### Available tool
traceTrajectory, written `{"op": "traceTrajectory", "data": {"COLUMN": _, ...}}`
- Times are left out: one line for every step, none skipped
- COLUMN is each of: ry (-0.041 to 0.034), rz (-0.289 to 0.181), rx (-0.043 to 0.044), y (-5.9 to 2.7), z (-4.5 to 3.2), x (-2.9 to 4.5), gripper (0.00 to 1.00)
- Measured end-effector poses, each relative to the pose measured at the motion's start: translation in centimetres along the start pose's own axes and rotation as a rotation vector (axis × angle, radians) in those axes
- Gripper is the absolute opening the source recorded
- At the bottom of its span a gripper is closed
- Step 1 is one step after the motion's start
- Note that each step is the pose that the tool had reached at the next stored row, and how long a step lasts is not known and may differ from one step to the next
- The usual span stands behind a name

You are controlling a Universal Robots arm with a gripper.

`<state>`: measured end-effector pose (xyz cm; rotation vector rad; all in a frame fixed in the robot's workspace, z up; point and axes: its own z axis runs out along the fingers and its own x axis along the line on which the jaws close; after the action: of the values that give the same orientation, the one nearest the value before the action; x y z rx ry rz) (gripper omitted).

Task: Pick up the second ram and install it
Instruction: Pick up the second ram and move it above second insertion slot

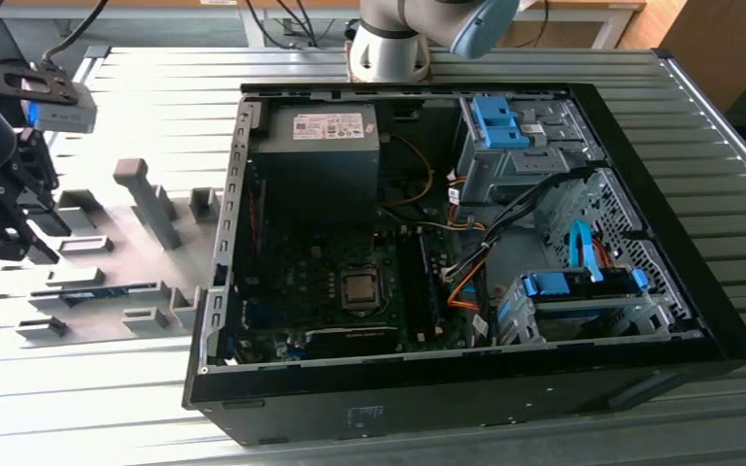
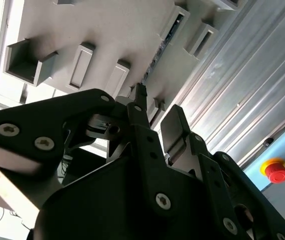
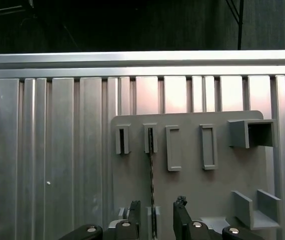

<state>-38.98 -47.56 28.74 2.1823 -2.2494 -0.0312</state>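
Ram (image 3: pixel 151 190) stands on edge in a slot of the grey fixture (image 3: pixel 197 200), on the ribbed table (image 3: pixel 57 160) beside the open PC case (image 1: pixel 477 408). Gripper (image 3: pixel 157 202) hangs over it, fingers spread to either side, holding nothing and seemingly not touching. I judge this the pick-up step, grasp not yet made; closing cleanly calls for pads square on the thin board
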Motion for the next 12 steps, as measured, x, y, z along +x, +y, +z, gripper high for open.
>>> {"op": "traceTrajectory", "data": {"ry": 0.0001, "rz": 0.0, "rx": 0.0, "y": 0.0, "z": 0.13, "x": 0.0, "gripper": 0.39}}
{"op": "traceTrajectory", "data": {"ry": 0.0, "rz": 0.0, "rx": 0.0001, "y": 0.0, "z": 0.27, "x": 0.0, "gripper": 0.39}}
{"op": "traceTrajectory", "data": {"ry": 0.0, "rz": 0.0, "rx": 0.0001, "y": -0.01, "z": 0.42, "x": 0.0, "gripper": 0.39}}
{"op": "traceTrajectory", "data": {"ry": 0.0, "rz": 0.0, "rx": 0.0001, "y": -0.01, "z": 0.58, "x": 0.01, "gripper": 0.39}}
{"op": "traceTrajectory", "data": {"ry": 0.0, "rz": 0.0, "rx": 0.0001, "y": -0.01, "z": 0.74, "x": 0.01, "gripper": 0.39}}
{"op": "traceTrajectory", "data": {"ry": 0.0, "rz": 0.0, "rx": 0.0002, "y": -0.02, "z": 0.9, "x": 0.01, "gripper": 0.39}}
{"op": "traceTrajectory", "data": {"ry": 0.0, "rz": 0.0, "rx": 0.0003, "y": -0.02, "z": 1.06, "x": 0.01, "gripper": 0.39}}
{"op": "traceTrajectory", "data": {"ry": 0.0, "rz": 0.0, "rx": 0.0007, "y": -0.02, "z": 1.24, "x": 0.02, "gripper": 0.39}}
{"op": "traceTrajectory", "data": {"ry": -0.0001, "rz": 0.0, "rx": 0.0013, "y": -0.03, "z": 1.42, "x": 0.02, "gripper": 0.39}}
{"op": "traceTrajectory", "data": {"ry": -0.0001, "rz": 0.0, "rx": 0.0019, "y": -0.03, "z": 1.59, "x": 0.02, "gripper": 0.39}}
{"op": "traceTrajectory", "data": {"ry": -0.0001, "rz": 0.0, "rx": 0.0024, "y": -0.03, "z": 1.72, "x": 0.03, "gripper": 0.39}}
{"op": "traceTrajectory", "data": {"ry": -0.0001, "rz": 0.0, "rx": 0.0028, "y": -0.03, "z": 1.79, "x": 0.03, "gripper": 0.39}}
